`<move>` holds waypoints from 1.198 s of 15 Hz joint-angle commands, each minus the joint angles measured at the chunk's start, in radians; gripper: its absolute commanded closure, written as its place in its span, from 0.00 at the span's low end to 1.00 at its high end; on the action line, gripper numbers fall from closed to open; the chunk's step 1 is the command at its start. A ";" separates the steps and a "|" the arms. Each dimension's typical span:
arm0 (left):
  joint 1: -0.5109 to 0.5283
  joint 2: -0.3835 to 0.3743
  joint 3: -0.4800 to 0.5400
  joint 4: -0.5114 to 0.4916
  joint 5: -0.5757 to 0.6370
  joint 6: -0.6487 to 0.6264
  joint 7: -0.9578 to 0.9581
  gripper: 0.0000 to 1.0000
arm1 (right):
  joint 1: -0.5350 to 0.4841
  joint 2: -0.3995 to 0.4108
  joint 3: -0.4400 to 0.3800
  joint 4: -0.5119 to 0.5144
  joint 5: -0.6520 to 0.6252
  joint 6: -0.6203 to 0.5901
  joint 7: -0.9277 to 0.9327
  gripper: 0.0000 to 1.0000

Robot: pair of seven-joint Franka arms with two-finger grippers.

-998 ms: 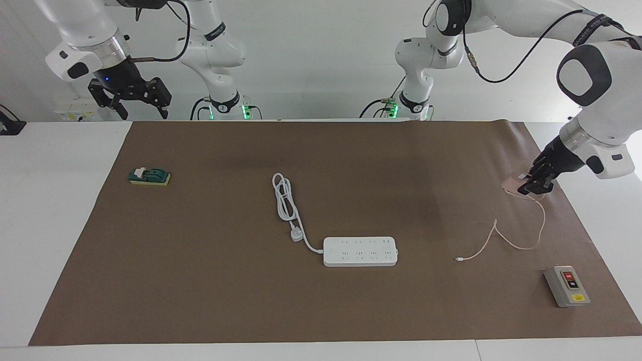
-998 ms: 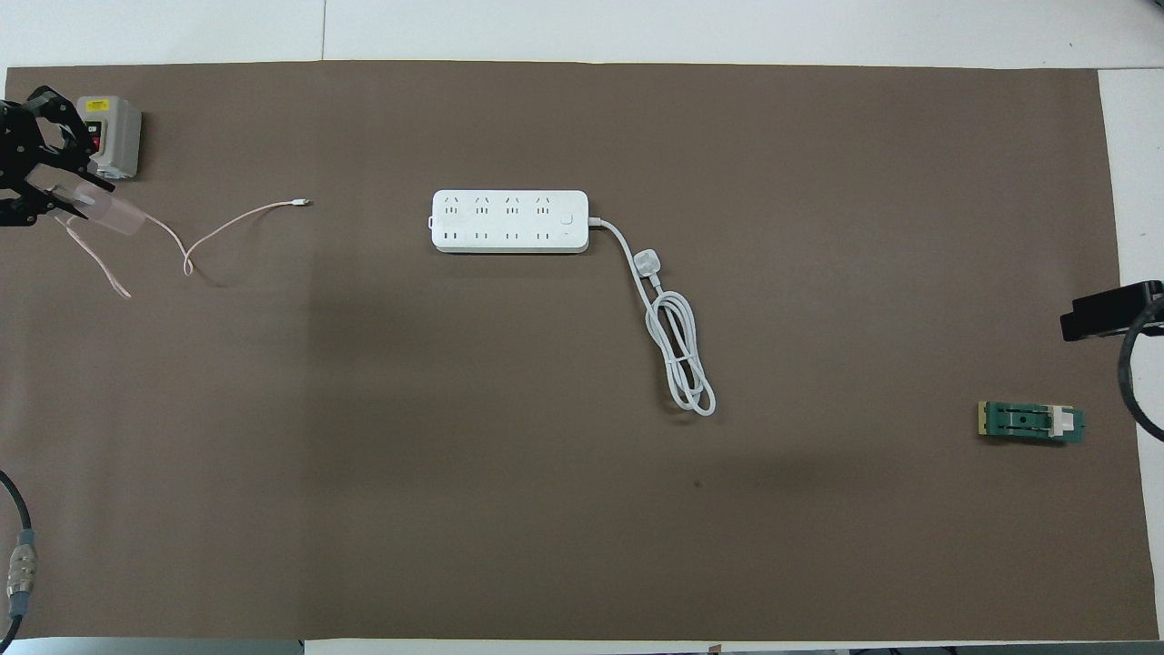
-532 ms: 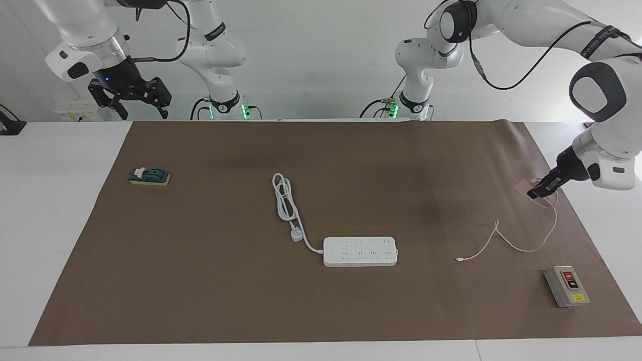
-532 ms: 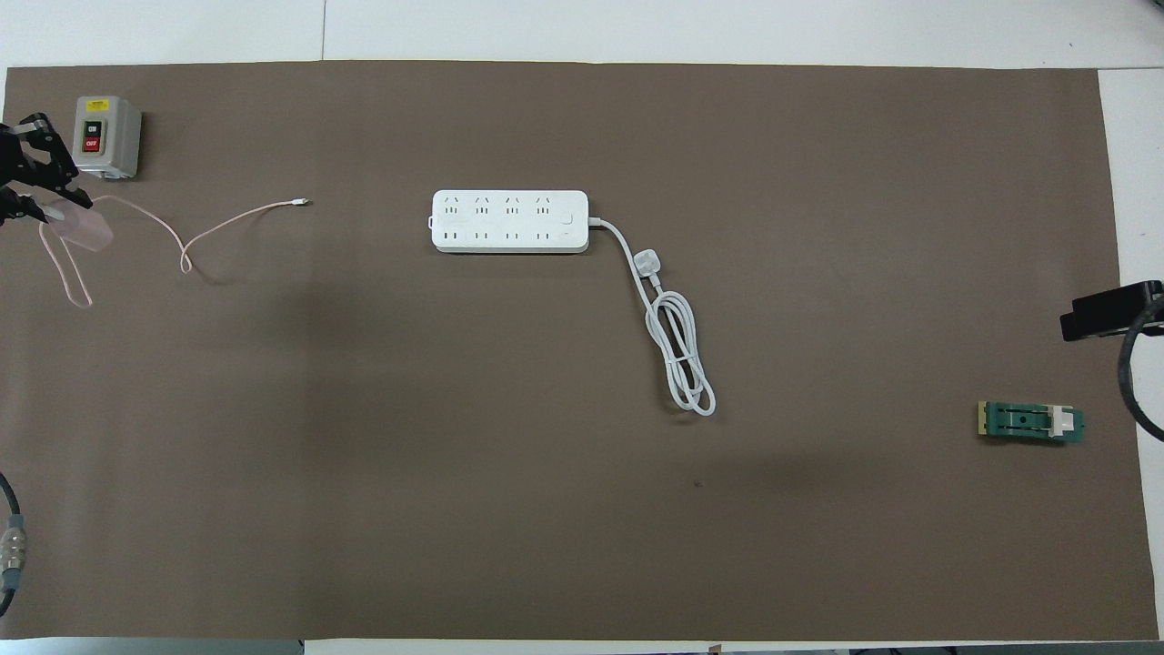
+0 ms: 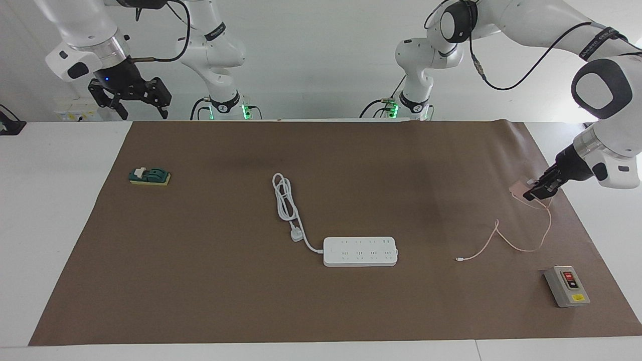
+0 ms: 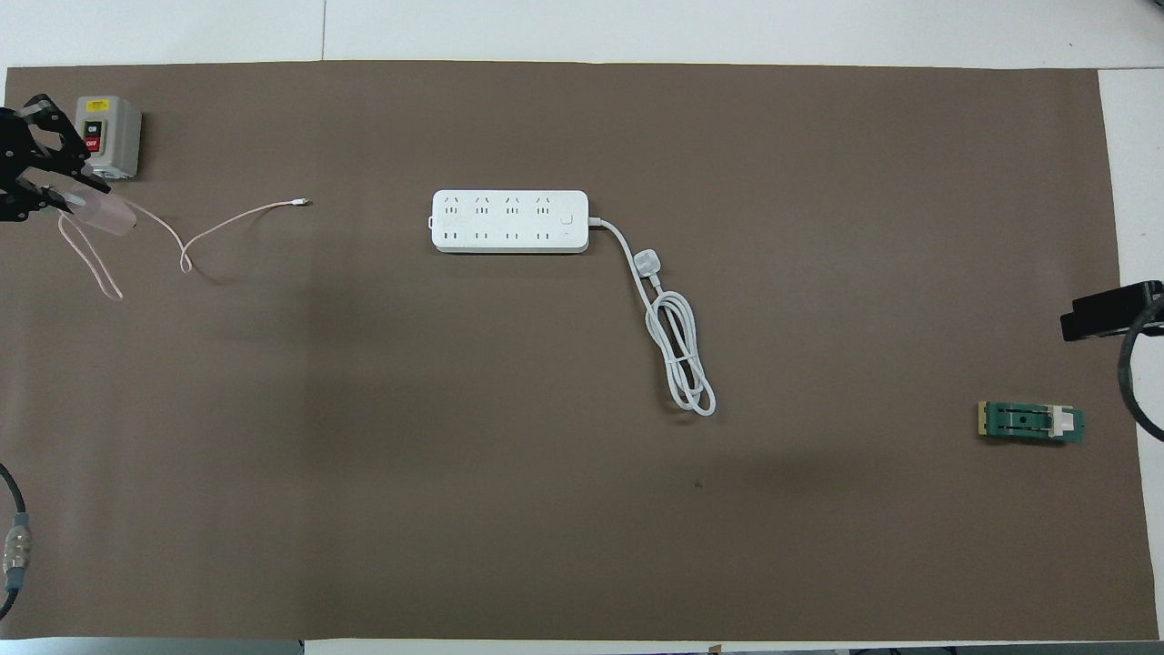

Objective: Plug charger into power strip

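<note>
Left gripper: fingers clenched on the charger, raised over the table's left-arm end.
Right gripper: waiting aloft, fingers released.
Power strip: mid-table.

Mat: spread over the table, everything lies on it.
Strip: mid-mat, its cord coiled nearer to me.
Charger: clamped in my left gripper, lifted over the mat's edge at my left arm's end; its cable trails down onto the mat.
Switch box: same end, farther from me than the cable.
Clip block: toward my right arm's end.
Right gripper: waiting over the mat's edge at my right arm's end.
</note>
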 commanded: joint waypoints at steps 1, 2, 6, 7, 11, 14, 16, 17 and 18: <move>-0.074 0.042 0.004 0.029 -0.009 0.061 -0.223 1.00 | -0.025 -0.011 0.013 -0.006 0.007 -0.012 -0.019 0.00; -0.100 0.061 0.005 0.029 -0.008 0.081 -0.308 1.00 | -0.025 -0.011 0.013 -0.006 0.007 -0.012 -0.019 0.00; -0.215 0.113 0.012 0.029 0.021 0.156 -0.649 1.00 | -0.025 -0.011 0.013 -0.006 0.007 -0.012 -0.019 0.00; -0.234 0.121 0.012 0.029 0.021 0.165 -0.703 1.00 | -0.025 -0.009 0.013 -0.006 0.007 -0.012 -0.019 0.00; -0.320 0.199 0.013 0.030 0.025 0.263 -0.938 1.00 | -0.025 -0.009 0.013 -0.006 0.007 -0.012 -0.019 0.00; -0.370 0.242 0.015 0.032 0.077 0.309 -1.077 1.00 | -0.025 -0.011 0.013 -0.006 0.007 -0.012 -0.019 0.00; -0.397 0.257 0.015 0.033 0.078 0.339 -1.133 1.00 | -0.025 -0.011 0.013 -0.006 0.007 -0.012 -0.019 0.00; -0.406 0.268 0.013 0.033 0.078 0.340 -1.148 1.00 | -0.025 -0.011 0.013 -0.006 0.007 -0.012 -0.019 0.00; -0.415 0.280 0.015 0.033 0.078 0.342 -1.159 1.00 | -0.025 -0.011 0.013 -0.006 0.007 -0.012 -0.019 0.00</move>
